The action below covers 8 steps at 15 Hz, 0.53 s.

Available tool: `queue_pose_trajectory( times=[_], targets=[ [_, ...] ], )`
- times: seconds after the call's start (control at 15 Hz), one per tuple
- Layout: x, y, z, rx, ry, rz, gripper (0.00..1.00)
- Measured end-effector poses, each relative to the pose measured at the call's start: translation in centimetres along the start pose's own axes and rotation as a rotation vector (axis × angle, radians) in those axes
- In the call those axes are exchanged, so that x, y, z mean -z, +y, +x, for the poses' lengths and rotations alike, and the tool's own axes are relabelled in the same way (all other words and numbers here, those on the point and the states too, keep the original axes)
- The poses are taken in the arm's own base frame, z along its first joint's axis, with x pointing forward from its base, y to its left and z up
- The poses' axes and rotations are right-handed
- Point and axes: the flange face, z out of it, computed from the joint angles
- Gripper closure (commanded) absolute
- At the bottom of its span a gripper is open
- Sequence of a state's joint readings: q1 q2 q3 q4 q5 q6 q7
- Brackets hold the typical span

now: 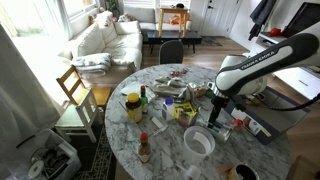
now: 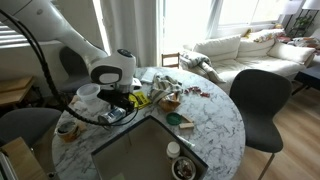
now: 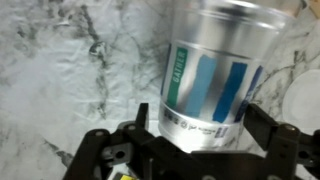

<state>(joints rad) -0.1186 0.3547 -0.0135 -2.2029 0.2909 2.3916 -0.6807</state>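
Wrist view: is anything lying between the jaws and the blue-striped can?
No. In the wrist view the blue-striped can lies on its side directly between the open jaws, with nothing else in the narrow gaps on either side. The marble table shows beside it.

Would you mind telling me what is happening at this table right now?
The robot arm reaches over a cluttered marble table. In the wrist view its gripper is open around a silver can with blue stripes, with one finger on each side. As far as I can tell, the can is not yet clamped. A white bowl sits close by on the table.
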Motion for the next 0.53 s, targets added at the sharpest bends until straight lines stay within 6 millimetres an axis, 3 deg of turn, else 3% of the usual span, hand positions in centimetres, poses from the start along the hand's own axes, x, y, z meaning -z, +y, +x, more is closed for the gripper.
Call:
queue_pose_trajectory(
  times=[0.13, 0.53],
  targets=[
    [-0.57, 0.12, 0.16, -0.01, -0.016, -0.005, 0.44],
    [0.06, 0.72, -0.1, -0.008, -0.026, -0.001, 0.44]
  ],
)
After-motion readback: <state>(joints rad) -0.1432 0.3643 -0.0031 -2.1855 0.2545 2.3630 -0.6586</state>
